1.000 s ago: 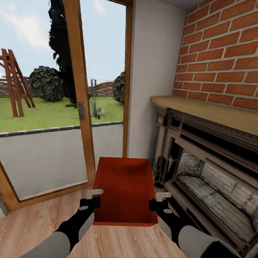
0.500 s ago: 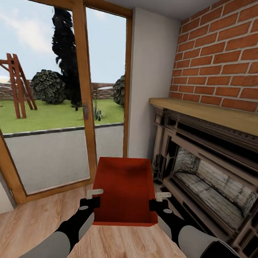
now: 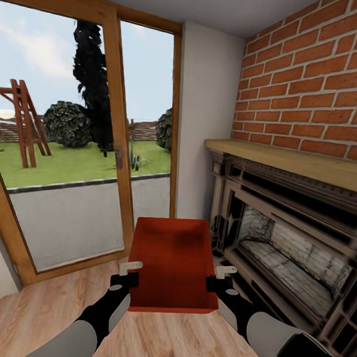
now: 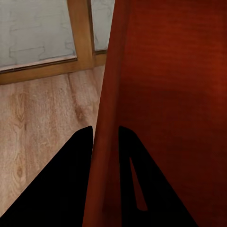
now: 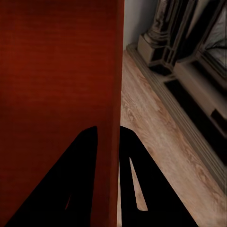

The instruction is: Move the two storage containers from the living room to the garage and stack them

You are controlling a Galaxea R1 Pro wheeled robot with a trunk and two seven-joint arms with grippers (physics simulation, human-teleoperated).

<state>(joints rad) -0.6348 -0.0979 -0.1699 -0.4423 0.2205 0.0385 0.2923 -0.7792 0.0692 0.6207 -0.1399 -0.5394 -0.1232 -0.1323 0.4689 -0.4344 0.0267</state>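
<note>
Wood-plank floor, wood-framed glass door (garden beyond), red-brick wall, fireplace

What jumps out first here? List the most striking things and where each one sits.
The orange-red storage container sits front and centre, held off the wood-plank floor, with the left gripper pinching its left wall and the right gripper pinching its right wall. To the right rises a red-brick fireplace with a wooden mantel. To the left, a wood-framed glass door looks out on a green lawn.
</note>
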